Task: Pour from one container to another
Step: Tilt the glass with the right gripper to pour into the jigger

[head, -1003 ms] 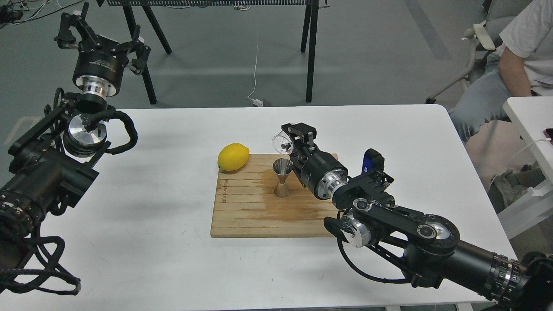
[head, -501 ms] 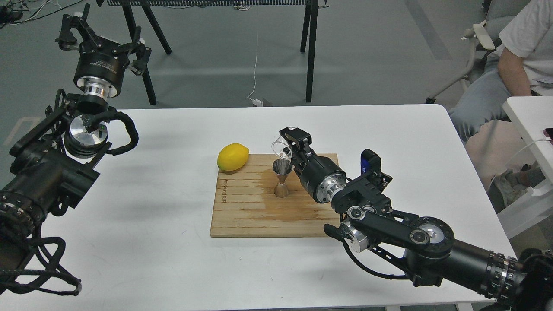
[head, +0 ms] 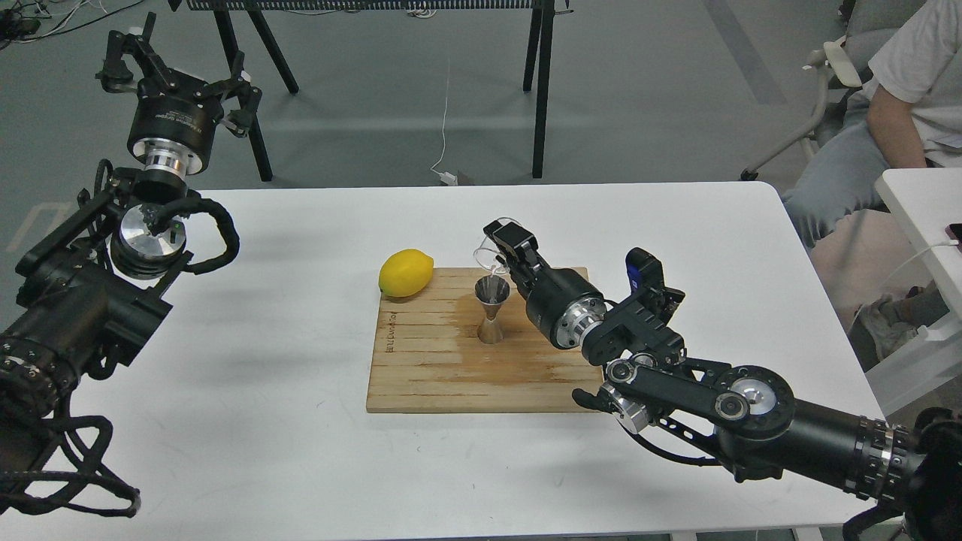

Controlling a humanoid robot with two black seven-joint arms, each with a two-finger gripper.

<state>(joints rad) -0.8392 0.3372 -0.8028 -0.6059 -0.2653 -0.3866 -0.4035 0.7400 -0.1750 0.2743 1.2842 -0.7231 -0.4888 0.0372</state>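
Our right tool point(head: 502, 244) has tipped the glass beaker point(head: 490, 257) further than a second ago; it stays clamped on it, lip now just above the steel jigger point(head: 492, 309). We judge the pour is under way, though any stream is too faint to confirm. The jigger stands upright mid cutting board point(head: 421, 376), lemon point(head: 406, 273) to its left. Left tool point(head: 171, 71) hangs far left, fingers spread, empty.
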